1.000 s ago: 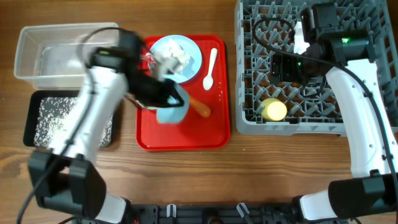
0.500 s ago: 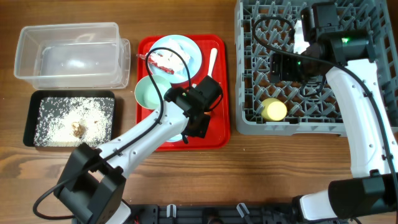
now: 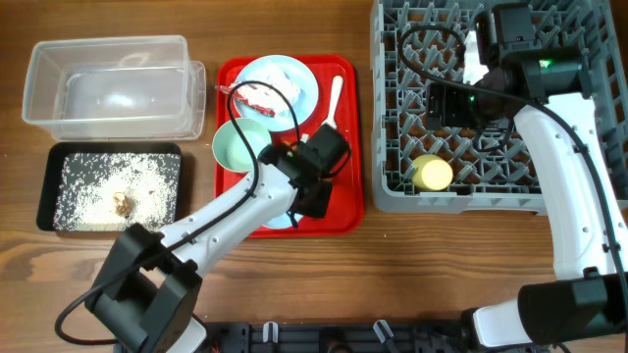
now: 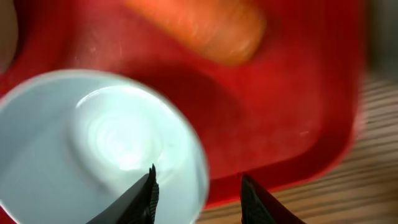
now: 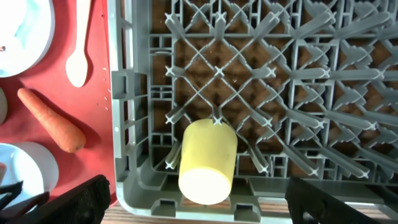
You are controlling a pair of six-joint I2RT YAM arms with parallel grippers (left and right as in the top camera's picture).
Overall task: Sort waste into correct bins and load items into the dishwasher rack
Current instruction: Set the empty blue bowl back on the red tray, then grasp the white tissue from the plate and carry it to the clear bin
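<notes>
Pale bowl (image 4: 93, 149) lower left seems just set down: left gripper (image 4: 198, 196), apart astride its rim, is letting go; right gripper (image 5: 205, 202) apart.

grey rack (image 3: 392, 194) sits right of the red tray (image 3: 343, 211). yellow cup (image 5: 207, 160) lies on its side among the pegs, near the rack's tray-side corner. on the red tray: pale blue plate (image 3: 308, 98) carrying crumpled tissue (image 3: 287, 75) and red wrapper (image 3: 255, 97); white spoon (image 3: 335, 96) just beside the plate; green bowl (image 3: 238, 145) upright at the left edge; second bowl (image 4: 93, 149) upright, empty, carrot (image 5: 50, 119) lying near it. clear tub (image 3: 108, 88) top left; black tray (image 3: 46, 186) below it holds rice grains (image 3: 88, 191) and brown scrap (image 3: 123, 203).
</notes>
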